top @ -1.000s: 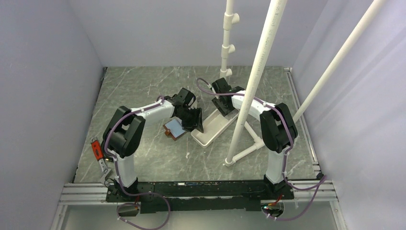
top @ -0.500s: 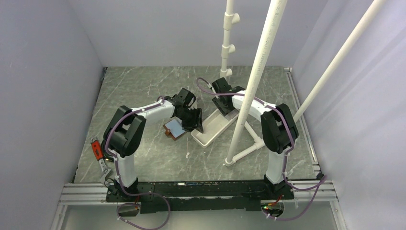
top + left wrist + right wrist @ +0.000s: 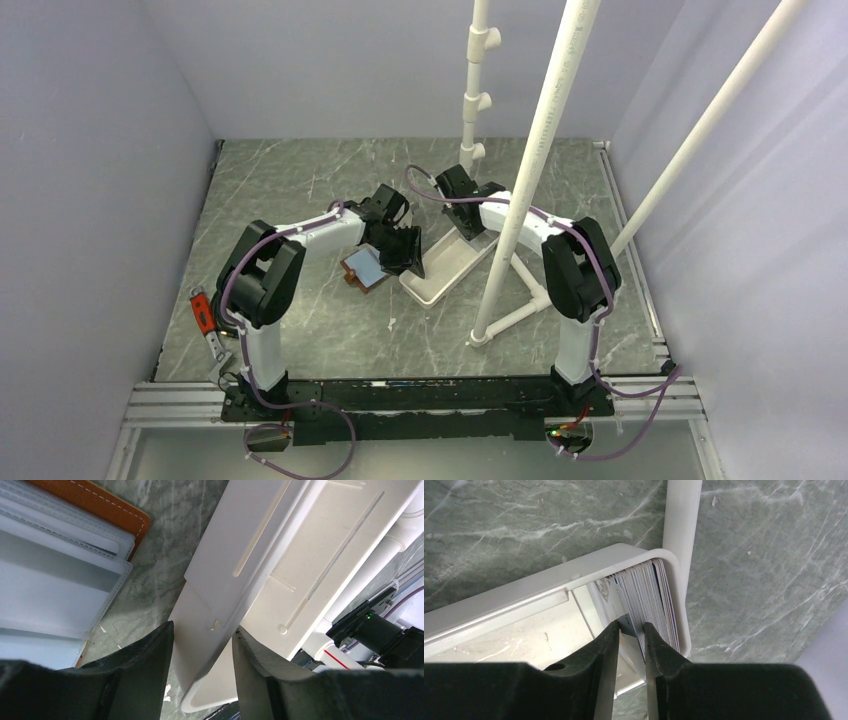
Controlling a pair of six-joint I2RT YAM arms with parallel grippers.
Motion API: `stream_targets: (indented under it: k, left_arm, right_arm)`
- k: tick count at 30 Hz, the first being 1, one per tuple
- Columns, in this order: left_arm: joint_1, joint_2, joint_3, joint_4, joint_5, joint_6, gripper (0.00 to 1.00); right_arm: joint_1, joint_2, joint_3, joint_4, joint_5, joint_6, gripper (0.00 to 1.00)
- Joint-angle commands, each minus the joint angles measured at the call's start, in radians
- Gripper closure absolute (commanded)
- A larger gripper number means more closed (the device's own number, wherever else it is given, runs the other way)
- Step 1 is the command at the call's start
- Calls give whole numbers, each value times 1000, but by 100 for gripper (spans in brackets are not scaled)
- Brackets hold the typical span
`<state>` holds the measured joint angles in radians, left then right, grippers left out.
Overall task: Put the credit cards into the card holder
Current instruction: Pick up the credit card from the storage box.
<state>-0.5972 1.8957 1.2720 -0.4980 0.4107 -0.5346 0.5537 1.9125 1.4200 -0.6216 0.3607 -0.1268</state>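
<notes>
Early yet: right gripper (image 3: 630,630) is closing on the cards (image 3: 659,600) in the tray (image 3: 524,592), left gripper (image 3: 202,635) clamps its end; holder (image 3: 95,502), at the tray's 9 o'clock, looks empty.

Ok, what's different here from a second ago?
The right claw has edged slightly left over the white tray's far end and narrowed its jaws around the credit cards stacked on edge there; whether one is pinched isn't clear. The left claw stays clamped on the tray's near end, and the open card holder lies unmoved.
</notes>
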Motion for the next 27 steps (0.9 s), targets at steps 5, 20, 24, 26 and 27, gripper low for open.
stream_targets:
  k: [5,20,24,26,27]
  left_arm:
    - [-4,6,5,-2,33,8,49]
    - [6,-15,30,-10,95,12,41]
    - [60,-94,18,21,194,-8,22]
    - [104,-153,2,29,227,-20,17]
    - [128,-187,-10,33,236,-24,15]
  right_arm:
    - [-24,-57,33,16,106,4,83]
    - [-54,-202,21,-51,-117,82,100]
    - [-76,-240,34,-43,-207,141,100]
    - [-87,-246,47,-17,-293,209,100]
    - [-90,-249,47,9,-338,240,100]
